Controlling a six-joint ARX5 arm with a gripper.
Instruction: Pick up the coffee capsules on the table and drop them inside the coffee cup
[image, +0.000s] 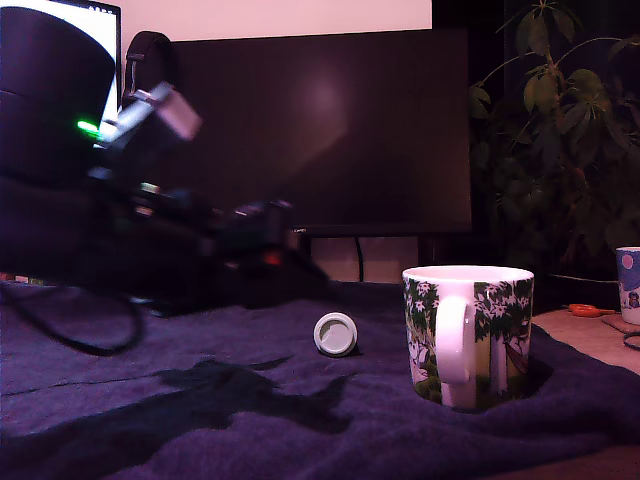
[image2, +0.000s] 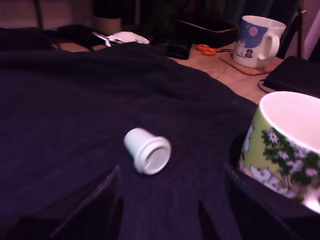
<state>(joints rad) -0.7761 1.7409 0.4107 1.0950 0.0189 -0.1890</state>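
Lying on its side, the capsule faces the empty, open gripper — mug beside.

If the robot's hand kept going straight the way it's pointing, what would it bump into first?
Probably the coffee capsule, lying on its side on the dark cloth between the hand's open fingers. Depth is hard to judge.

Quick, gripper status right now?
Gripper: open and empty, fingers spread, hovering above the dark cloth, with the coffee capsule lying just ahead.
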